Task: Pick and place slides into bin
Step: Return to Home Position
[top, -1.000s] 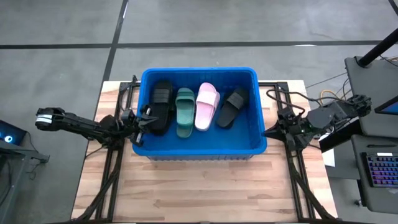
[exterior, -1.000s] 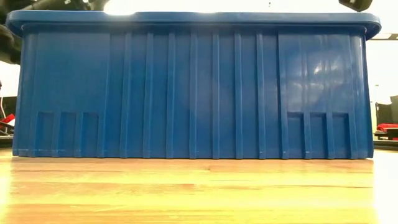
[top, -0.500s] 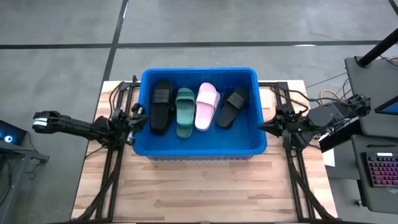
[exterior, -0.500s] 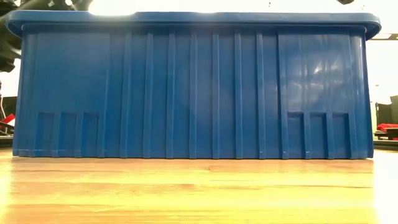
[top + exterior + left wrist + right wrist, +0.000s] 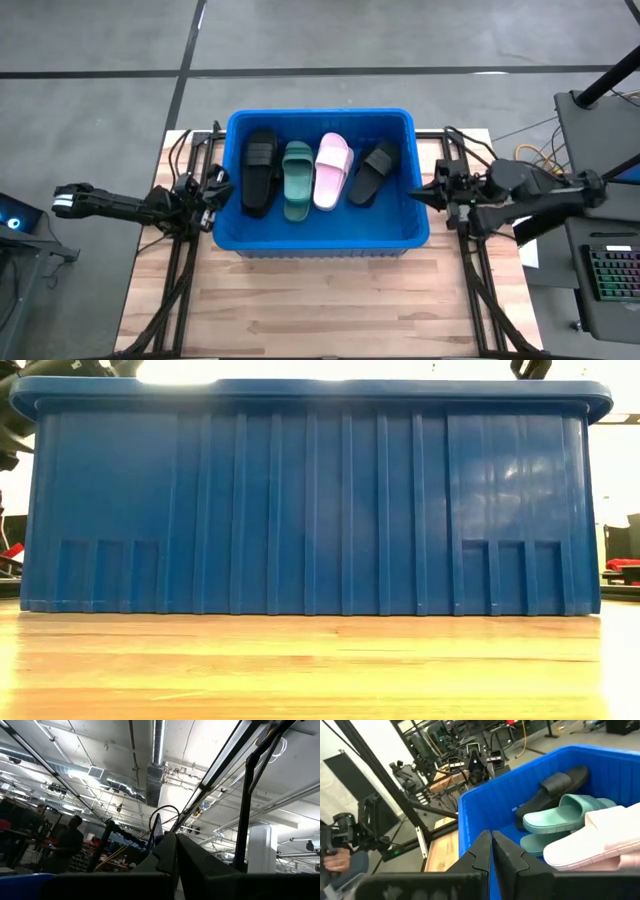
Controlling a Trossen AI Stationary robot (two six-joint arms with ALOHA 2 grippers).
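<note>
Four pairs of slides (image 5: 333, 170) in bin (image 5: 320, 116); two black

Overhead light was even in the high view; at table height, bright backlight glared above the bin (image 5: 300, 500) rim and sheened the wooden table (image 5: 300, 670)

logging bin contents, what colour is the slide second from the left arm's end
Dark green slide, clearest in the high view.
</note>
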